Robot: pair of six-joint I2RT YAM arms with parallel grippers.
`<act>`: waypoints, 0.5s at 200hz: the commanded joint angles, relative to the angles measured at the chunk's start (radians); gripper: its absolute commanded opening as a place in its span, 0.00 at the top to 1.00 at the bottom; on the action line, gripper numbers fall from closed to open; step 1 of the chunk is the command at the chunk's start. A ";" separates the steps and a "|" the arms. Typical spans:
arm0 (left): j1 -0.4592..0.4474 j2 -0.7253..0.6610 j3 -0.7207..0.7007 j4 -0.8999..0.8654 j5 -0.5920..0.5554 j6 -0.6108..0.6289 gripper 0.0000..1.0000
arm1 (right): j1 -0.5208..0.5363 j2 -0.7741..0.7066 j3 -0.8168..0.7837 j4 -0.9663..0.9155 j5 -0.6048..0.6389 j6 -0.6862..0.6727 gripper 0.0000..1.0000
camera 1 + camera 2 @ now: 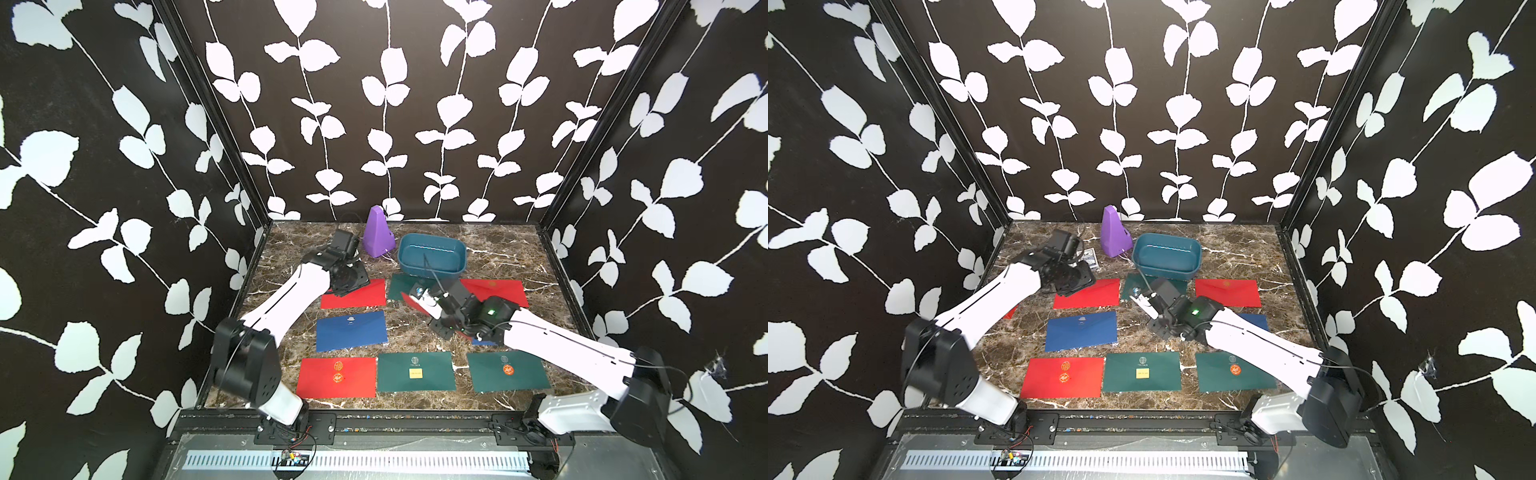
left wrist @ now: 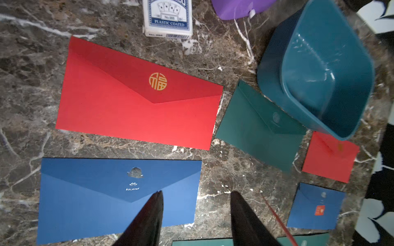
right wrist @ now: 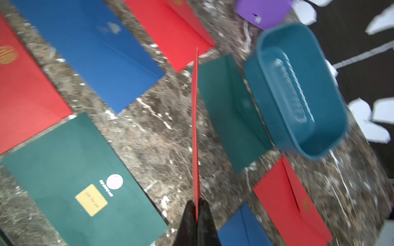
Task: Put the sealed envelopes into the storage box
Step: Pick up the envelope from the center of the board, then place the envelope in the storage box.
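My right gripper (image 3: 197, 201) is shut on a red envelope (image 3: 195, 119), held edge-on above the table in front of the teal storage box (image 3: 255, 85). In a top view this gripper (image 1: 428, 307) hangs just before the box (image 1: 432, 272), which holds nothing. My left gripper (image 2: 196, 192) is open and empty. It hovers over the right end of a navy envelope (image 2: 85, 202), near a red envelope (image 2: 119, 110). Several more envelopes lie flat: a red one with a seal (image 1: 336, 376), a green one with a gold sticker (image 1: 415, 372) and a green one with an orange seal (image 1: 507, 370).
A purple pyramid (image 1: 377, 232) stands left of the box. A white card pack (image 2: 167, 19) lies at the back, beside the left arm. A green envelope (image 1: 401, 286) lies partly under the box's front. Another red envelope (image 1: 494, 289) lies behind the right arm. Patterned walls enclose three sides.
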 commanded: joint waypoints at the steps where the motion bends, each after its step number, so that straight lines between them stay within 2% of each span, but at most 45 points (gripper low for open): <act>1: -0.065 0.059 0.117 0.019 -0.026 0.041 0.46 | -0.060 -0.079 -0.015 -0.067 0.072 0.100 1.00; 21: -0.108 0.150 0.194 0.052 -0.045 -0.012 0.45 | -0.124 -0.144 -0.003 -0.103 0.088 0.145 1.00; 55: -0.122 0.305 0.295 0.131 -0.104 -0.110 0.47 | -0.210 -0.195 0.023 -0.103 0.134 0.176 1.00; 100: -0.128 0.464 0.444 0.192 -0.162 -0.159 0.52 | -0.240 -0.139 0.027 -0.007 0.109 0.148 1.00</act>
